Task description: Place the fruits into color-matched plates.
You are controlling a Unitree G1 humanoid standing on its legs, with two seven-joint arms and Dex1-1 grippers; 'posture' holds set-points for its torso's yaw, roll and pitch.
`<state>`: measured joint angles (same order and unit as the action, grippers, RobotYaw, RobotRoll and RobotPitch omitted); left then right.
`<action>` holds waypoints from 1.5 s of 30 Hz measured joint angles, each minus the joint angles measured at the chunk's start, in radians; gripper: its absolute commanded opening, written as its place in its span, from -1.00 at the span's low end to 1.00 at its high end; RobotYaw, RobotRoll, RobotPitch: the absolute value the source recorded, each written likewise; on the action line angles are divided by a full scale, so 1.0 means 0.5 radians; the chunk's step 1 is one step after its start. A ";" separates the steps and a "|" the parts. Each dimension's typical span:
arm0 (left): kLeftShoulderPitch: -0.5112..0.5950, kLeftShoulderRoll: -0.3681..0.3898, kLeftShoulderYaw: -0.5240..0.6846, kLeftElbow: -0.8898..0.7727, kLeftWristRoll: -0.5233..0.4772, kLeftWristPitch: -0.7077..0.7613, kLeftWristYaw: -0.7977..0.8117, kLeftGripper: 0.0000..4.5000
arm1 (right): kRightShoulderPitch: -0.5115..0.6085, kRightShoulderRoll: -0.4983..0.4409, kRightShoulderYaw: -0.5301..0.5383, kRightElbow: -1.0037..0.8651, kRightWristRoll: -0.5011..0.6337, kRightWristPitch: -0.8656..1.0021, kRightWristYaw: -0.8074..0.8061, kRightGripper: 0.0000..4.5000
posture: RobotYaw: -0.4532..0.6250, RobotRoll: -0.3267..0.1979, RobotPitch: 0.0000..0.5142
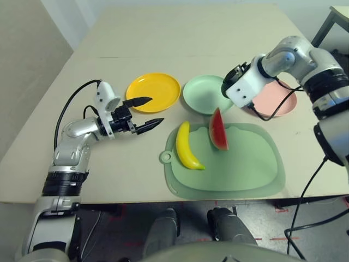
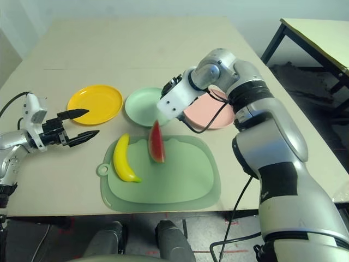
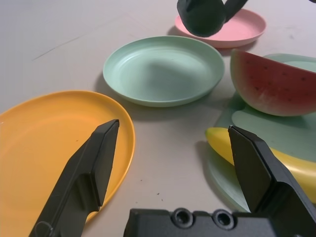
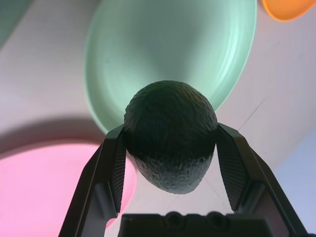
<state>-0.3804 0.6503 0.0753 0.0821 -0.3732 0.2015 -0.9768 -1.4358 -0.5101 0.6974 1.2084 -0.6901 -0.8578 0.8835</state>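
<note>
Three plates were ranged across mid-frame on the tabletop (image 1: 109, 49). The avocado (image 4: 170, 136) was clamped between the right gripper (image 4: 170, 148) fingers above the green plate (image 1: 204, 94), presumably for colour-matched release. The left gripper (image 1: 146, 113) fingers were spread apart, empty.

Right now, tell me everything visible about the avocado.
The avocado is small, dark green and rounded, with a pebbled skin that looks like moulded plastic. It is clamped between the two black fingers of the right hand, off the table, with its rounded end toward the mint green plate beyond it. Only the fingers touch it.
</note>
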 measured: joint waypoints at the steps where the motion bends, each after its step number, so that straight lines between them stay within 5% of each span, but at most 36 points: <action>1: 0.000 0.002 -0.006 -0.012 0.017 0.017 0.011 1.00 | -0.001 0.028 0.003 0.033 -0.025 0.002 -0.041 0.29 | -0.06 0.25 -0.47; 11: -0.012 0.014 -0.020 -0.089 0.039 0.095 0.037 1.00 | -0.001 0.154 0.084 0.161 -0.210 0.014 -0.237 0.29 | -0.03 0.25 -0.43; 16: 0.004 0.021 -0.020 -0.110 0.034 0.115 0.030 1.00 | -0.001 0.152 0.086 0.176 -0.221 0.010 -0.255 0.98 | -0.05 0.25 -0.45; 29: 0.012 0.063 -0.019 -0.034 -0.049 0.086 -0.268 1.00 | -0.090 -0.095 0.057 0.099 -0.157 -0.345 0.004 0.98 | -0.15 0.25 -0.53; 36: -0.020 0.123 0.054 0.107 -0.284 0.064 -0.692 1.00 | -0.022 -0.339 0.079 -0.365 0.387 -0.844 0.580 0.98 | -0.18 0.25 -0.56; 40: -0.033 0.164 0.054 0.142 -0.343 0.067 -0.869 1.00 | 0.111 -0.508 0.190 -0.926 0.929 -0.712 0.943 0.98 | -0.18 0.25 -0.58; 45: -0.032 0.197 0.026 0.146 -0.358 0.062 -1.058 1.00 | 0.253 -0.576 0.215 -1.443 1.282 -0.430 1.209 0.98 | -0.15 0.25 -0.58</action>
<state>-0.3962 0.7490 0.0884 0.1552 -0.5521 0.2326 -1.5058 -1.3092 -0.7981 0.8051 0.4870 -0.0491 -1.0729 1.4880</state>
